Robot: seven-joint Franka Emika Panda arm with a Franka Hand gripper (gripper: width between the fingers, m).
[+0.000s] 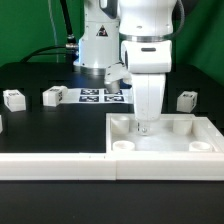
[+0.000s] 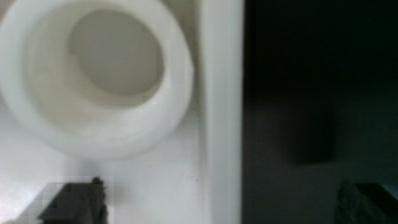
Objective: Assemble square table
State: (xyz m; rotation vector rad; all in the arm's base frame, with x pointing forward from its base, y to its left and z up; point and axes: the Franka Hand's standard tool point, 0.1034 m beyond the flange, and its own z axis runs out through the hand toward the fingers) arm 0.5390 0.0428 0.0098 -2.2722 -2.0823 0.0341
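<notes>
Black desk (image 1: 40,125) runs back to a green backdrop, and the white Panda arm (image 1: 145,50) reaches straight down over it. Its jaws point downward and stand wide, the dark fingertips (image 2: 75,200) far apart in the wrist view with nothing gripped between them. Directly beneath the jaws lies the square table top (image 1: 185,135), a white tray. The wrist view shows one round corner socket (image 2: 107,70) just beside the raised rim (image 2: 217,100), with bare desk beyond it. One loose leg (image 1: 185,99) sits near the jaws, toward the exterior view's right. A second leg (image 1: 53,95) and a third leg (image 1: 13,98) lie well apart from the jaws, toward the exterior view's left. Behind the jaws, by the arm's base, lies the marker board (image 1: 103,95). A long white rail (image 1: 50,163) runs in front of them, along the tray's near edge.
</notes>
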